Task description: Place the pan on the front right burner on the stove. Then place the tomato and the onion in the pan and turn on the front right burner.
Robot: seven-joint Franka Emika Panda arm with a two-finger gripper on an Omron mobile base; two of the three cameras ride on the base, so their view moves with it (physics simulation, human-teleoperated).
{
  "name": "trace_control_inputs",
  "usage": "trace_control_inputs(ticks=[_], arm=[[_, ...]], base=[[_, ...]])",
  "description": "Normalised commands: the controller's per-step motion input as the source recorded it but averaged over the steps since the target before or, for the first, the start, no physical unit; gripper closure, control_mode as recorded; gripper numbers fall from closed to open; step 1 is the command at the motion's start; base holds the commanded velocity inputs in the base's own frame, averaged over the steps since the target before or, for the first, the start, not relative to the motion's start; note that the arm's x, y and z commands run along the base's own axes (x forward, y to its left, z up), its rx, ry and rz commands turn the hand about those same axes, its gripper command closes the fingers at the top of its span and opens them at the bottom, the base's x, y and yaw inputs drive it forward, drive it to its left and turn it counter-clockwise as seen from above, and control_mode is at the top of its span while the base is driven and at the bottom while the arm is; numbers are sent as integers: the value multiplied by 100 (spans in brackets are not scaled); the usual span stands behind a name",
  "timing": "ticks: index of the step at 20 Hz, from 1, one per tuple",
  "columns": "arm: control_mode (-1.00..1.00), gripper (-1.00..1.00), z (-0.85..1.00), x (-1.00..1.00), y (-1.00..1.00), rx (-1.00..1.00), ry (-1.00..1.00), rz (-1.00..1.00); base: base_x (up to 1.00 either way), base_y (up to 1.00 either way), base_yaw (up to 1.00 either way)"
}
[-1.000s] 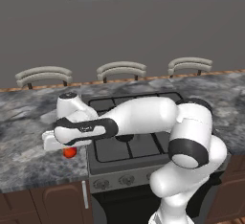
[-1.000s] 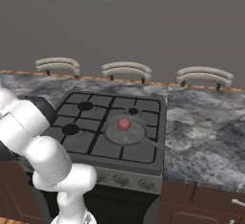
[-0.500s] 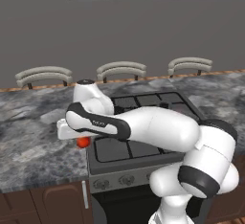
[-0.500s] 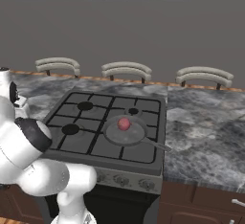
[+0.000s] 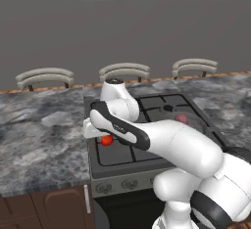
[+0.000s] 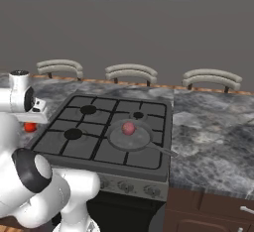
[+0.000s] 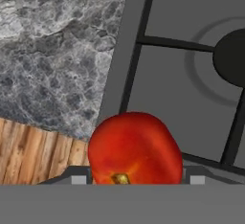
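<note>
My gripper (image 5: 105,138) is shut on the glossy red tomato (image 5: 106,139), held above the left edge of the stove (image 5: 117,155). In the hand view the tomato (image 7: 135,149) sits between the gripper's (image 7: 135,177) tips, over the stove's (image 7: 177,89) left rim. From the right base view the tomato (image 6: 30,126) hangs under the gripper (image 6: 31,122) beside the stove (image 6: 89,146). The dark pan (image 6: 130,138) rests on the front right burner, which it covers, handle pointing right. The pinkish onion (image 6: 128,128) lies in it, the onion (image 5: 182,119) showing past my arm.
Grey marble counter (image 6: 213,137) flanks the stove on both sides. A black burner cap (image 7: 232,58) lies ahead of the hand. Knobs (image 6: 124,186) line the stove's front panel. Three chair backs (image 5: 125,70) stand beyond the counter. Wooden floor (image 7: 33,153) shows below the counter edge.
The arm has swung right, carrying the tomato from over the left counter to the stove's left edge. Pan and onion have stayed put.
</note>
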Motion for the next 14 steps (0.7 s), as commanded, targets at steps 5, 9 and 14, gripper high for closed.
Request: trace_control_inputs(ticks=[5,9,14], arm=[[-100,100,14,25,-57,2,-2,4],[-100,100,5,26,-82,3,0,7],[-100,100,7,26,-89,5,0,6]], base=[[0,0,0],[0,0,0],[0,0,0]])
